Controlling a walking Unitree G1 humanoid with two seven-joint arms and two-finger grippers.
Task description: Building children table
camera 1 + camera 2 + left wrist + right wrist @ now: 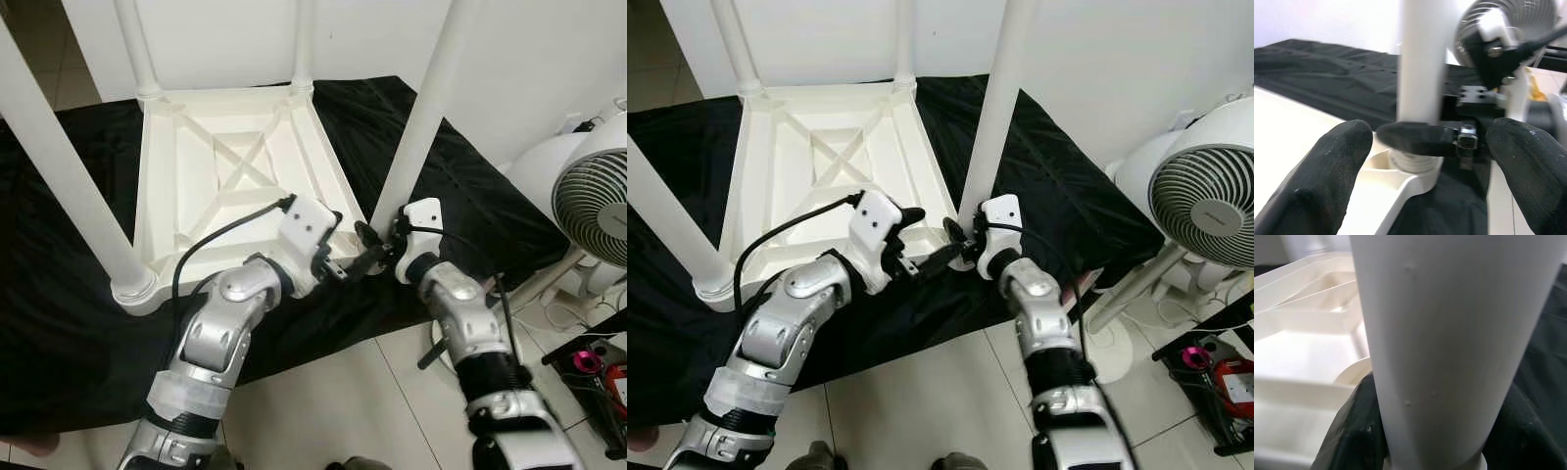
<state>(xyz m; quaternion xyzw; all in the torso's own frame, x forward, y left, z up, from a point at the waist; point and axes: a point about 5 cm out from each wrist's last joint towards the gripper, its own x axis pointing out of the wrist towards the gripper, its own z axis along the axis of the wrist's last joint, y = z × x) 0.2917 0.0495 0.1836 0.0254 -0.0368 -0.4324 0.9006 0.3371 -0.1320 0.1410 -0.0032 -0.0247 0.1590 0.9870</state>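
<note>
A white children's table (235,166) lies upside down on a black cloth (59,323), its legs pointing up. My right gripper (377,240) is shut on the near-right leg (431,108) just above its socket. In the right wrist view the black fingers (1359,431) press both sides of that leg (1449,333). My left gripper (338,257) is open at the table's near-right corner, aimed at the same leg base. In the left wrist view its fingers (1327,181) stand wide apart with the leg (1422,58) and a right-gripper finger (1415,139) beyond them.
Three other legs stand at the near left (59,166), far left (137,49) and far middle (302,39). A white fan (598,196) stands close on the right. A pink object (588,360) sits on a black rack and cables lie on the tiled floor beside it.
</note>
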